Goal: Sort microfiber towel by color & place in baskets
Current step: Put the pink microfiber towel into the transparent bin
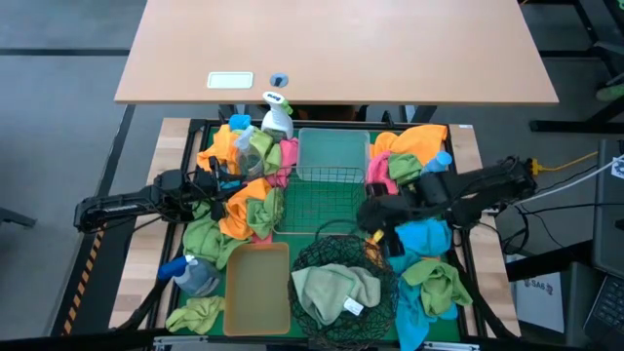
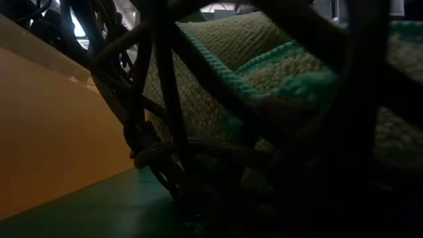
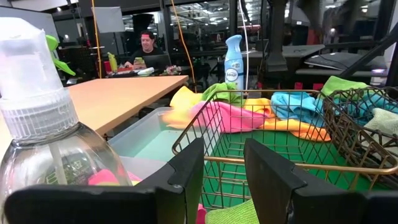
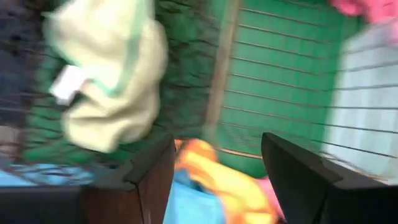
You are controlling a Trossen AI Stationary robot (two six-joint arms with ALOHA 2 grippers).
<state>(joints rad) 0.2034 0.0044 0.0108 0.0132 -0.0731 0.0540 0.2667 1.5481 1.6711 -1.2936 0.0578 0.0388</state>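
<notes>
So far only one towel looks properly sorted: a pale green towel (image 1: 336,290) sits crumpled in the round black wire-mesh basket (image 1: 312,255) at the near edge of the table. It's bunched up, so it has no real long axis or heading; its white tag (image 1: 353,307) faces up. The tan rectangular bin (image 1: 256,288) just left of it looks empty, and so does the clear rectangular basket (image 1: 333,156) farther back. Pretty much everything else is left to do: orange, green and pink towels are heaped on the left side (image 1: 249,210), and orange, pink, blue and green ones are piled on the right (image 1: 424,244).

The right gripper (image 4: 214,165) hangs over the rim of the black basket with its fingers spread wide and nothing between them. Just below it is an orange towel (image 4: 214,174) on a blue one, though the wrist view is smeary, so I can't say they're fully clear of the fingers.

The left gripper (image 3: 221,174) is over at the left heap beside a clear spray bottle (image 3: 43,143), fingers part way apart, pinching nothing that I can see
</notes>
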